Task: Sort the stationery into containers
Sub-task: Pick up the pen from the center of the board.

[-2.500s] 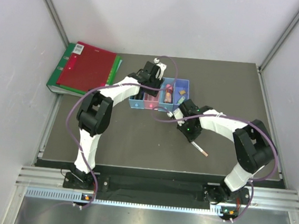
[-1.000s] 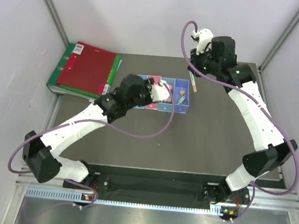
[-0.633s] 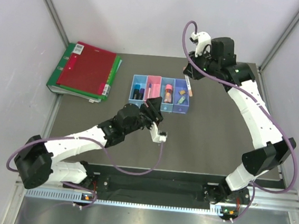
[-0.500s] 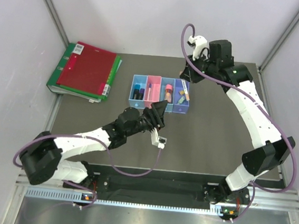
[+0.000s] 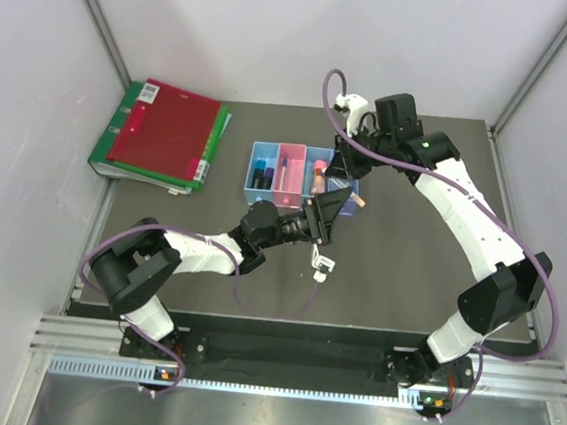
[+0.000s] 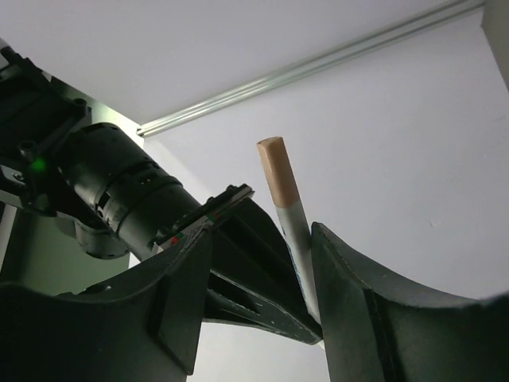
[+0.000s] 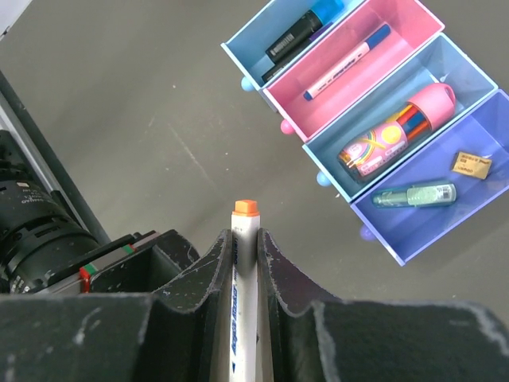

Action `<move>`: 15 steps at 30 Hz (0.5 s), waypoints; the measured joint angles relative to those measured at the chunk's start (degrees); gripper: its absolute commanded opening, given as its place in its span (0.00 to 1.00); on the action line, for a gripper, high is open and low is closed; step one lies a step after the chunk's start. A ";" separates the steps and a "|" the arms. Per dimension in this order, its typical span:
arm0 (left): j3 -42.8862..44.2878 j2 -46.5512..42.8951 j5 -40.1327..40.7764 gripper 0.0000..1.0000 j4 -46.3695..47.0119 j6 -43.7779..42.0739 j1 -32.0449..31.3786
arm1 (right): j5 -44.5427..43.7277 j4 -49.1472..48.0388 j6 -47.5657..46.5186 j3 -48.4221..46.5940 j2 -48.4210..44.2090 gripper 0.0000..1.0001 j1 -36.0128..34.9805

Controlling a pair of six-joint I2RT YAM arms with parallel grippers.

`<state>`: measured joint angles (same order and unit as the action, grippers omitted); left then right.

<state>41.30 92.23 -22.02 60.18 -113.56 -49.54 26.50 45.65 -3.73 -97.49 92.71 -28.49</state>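
My right gripper (image 7: 245, 239) is shut on a thin white pen with an orange-pink tip (image 7: 244, 263). In the top view it (image 5: 353, 185) hangs by the near right end of the row of bins (image 5: 295, 155). My left gripper (image 6: 261, 232) is open and points sideways, its jaws either side of that pen (image 6: 278, 179), which lies by its right finger. In the top view it (image 5: 331, 211) sits just under the right gripper. The bins hold dark highlighters (image 7: 298, 32), a blue-capped pen (image 7: 346, 60), a pink-capped bottle (image 7: 394, 131), a green marker (image 7: 413, 195) and a tan block (image 7: 471, 164).
Red and green binders (image 5: 166, 131) lie at the back left of the dark mat. White walls and metal frame posts close in the back and sides. A purple cable with a small white connector (image 5: 321, 264) hangs from the left arm.
My right gripper rose from the mat to above the bins, still holding the pen. My left arm swung right and turned its open gripper sideways around the pen.
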 measured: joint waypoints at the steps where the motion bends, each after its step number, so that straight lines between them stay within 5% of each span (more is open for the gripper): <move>1: 0.07 0.02 -0.39 0.57 0.37 -0.13 0.00 | 0.13 0.04 0.00 0.00 0.00 0.00 -0.02; 15: -1.49 -0.50 -1.20 0.56 1.46 -0.48 -0.48 | -1.64 0.35 -0.31 -0.24 -0.02 0.00 -0.26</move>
<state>39.81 91.72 -23.22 61.65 -114.04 -50.02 24.86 46.00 -4.03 -97.73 92.68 -28.75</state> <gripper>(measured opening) 0.568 0.139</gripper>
